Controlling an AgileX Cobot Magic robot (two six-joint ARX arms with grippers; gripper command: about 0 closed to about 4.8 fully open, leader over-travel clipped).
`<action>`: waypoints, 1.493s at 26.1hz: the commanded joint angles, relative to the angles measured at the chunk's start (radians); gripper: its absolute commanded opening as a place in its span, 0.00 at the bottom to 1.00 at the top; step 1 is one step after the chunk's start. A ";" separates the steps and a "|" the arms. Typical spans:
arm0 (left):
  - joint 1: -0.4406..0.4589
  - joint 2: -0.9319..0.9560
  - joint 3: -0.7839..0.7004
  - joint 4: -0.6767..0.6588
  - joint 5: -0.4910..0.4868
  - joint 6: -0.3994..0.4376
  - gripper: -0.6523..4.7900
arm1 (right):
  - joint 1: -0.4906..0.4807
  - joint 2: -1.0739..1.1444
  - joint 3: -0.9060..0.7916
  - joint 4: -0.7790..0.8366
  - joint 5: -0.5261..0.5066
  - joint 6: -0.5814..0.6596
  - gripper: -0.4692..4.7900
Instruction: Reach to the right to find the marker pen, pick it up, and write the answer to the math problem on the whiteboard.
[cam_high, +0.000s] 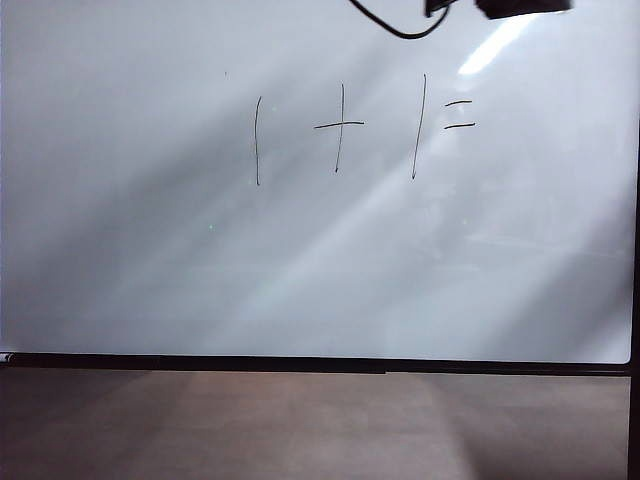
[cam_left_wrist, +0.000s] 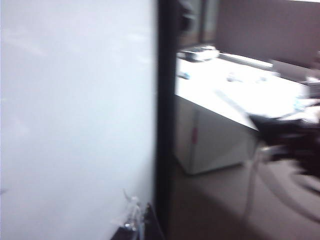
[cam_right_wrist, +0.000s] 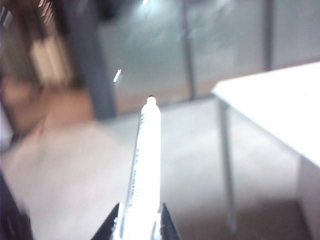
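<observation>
The whiteboard (cam_high: 150, 250) fills the exterior view, and the math problem (cam_high: 360, 130) on it reads one plus one, then two short dashes. The board to the right of the dashes is bare; the answer is not in view. In the right wrist view my right gripper (cam_right_wrist: 140, 222) is shut on the marker pen (cam_right_wrist: 145, 165), whose light barrel sticks out past the dark fingertips (cam_right_wrist: 167, 222), dark tip away from me, over the floor. My left gripper (cam_left_wrist: 136, 225) barely shows beside the whiteboard (cam_left_wrist: 75, 100), near its black frame edge (cam_left_wrist: 162, 125); its jaws are blurred.
A black arm part (cam_high: 520, 6) and a cable (cam_high: 395, 28) hang at the exterior view's upper right. A white table (cam_left_wrist: 235, 95) stands right of the board, with a dark blurred arm (cam_left_wrist: 290, 137) in front. Table (cam_right_wrist: 280, 100) and leg (cam_right_wrist: 226, 165) lie near the pen.
</observation>
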 joint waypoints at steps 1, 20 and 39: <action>0.059 -0.008 0.005 0.025 -0.172 0.000 0.11 | -0.015 -0.160 -0.053 -0.019 0.040 0.040 0.08; 0.069 -0.006 -0.098 0.501 -0.021 0.000 0.11 | -0.015 -1.150 -0.203 -0.830 0.036 0.067 0.08; 0.127 -0.014 -0.322 0.513 -0.160 0.000 0.11 | 0.276 -1.120 -0.203 -0.930 -0.131 0.035 0.08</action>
